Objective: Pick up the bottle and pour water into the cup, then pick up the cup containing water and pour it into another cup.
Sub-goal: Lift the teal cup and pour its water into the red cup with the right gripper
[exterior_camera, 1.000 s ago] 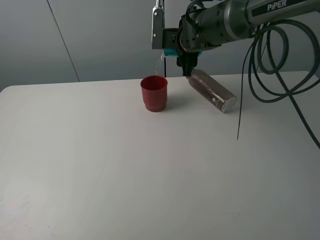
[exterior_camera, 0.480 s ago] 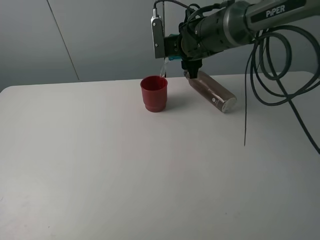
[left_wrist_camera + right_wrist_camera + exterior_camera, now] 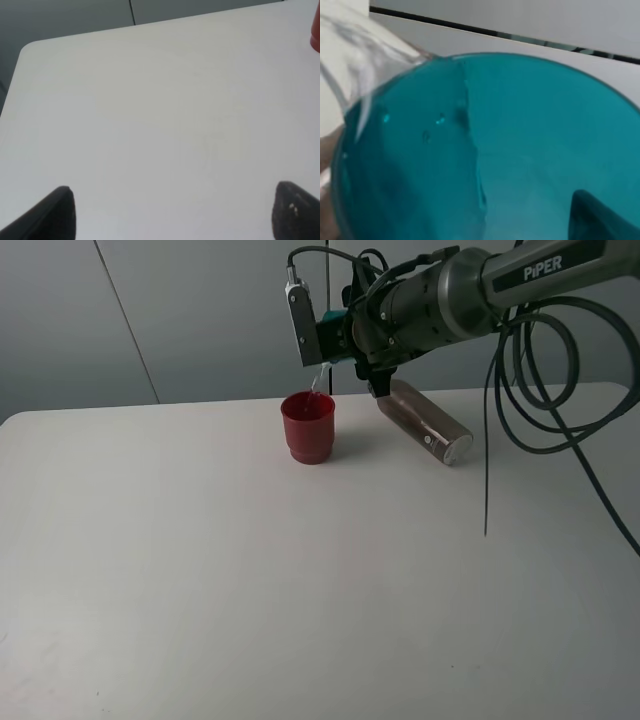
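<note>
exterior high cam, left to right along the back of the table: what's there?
red cup → right tool holding the tipped teal cup just above it → bottle lying on its side → dangling black cable.

The teal cup (image 3: 335, 322) is mostly hidden behind the right gripper (image 3: 345, 335). The red cup (image 3: 315, 36) is cut off at the left wrist view's edge.

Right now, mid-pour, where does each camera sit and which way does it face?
Exterior high: off the arms, looking down on the white table; shows the right arm tipping the teal cup over the red cup, bottle lying beside.
Left wrist: faces bare tabletop; its open pincer tips show.
Right wrist: looks into the teal cup; one dark pincer finger shows.
Shared: the red cup's edge appears in the left wrist view as well.
</note>
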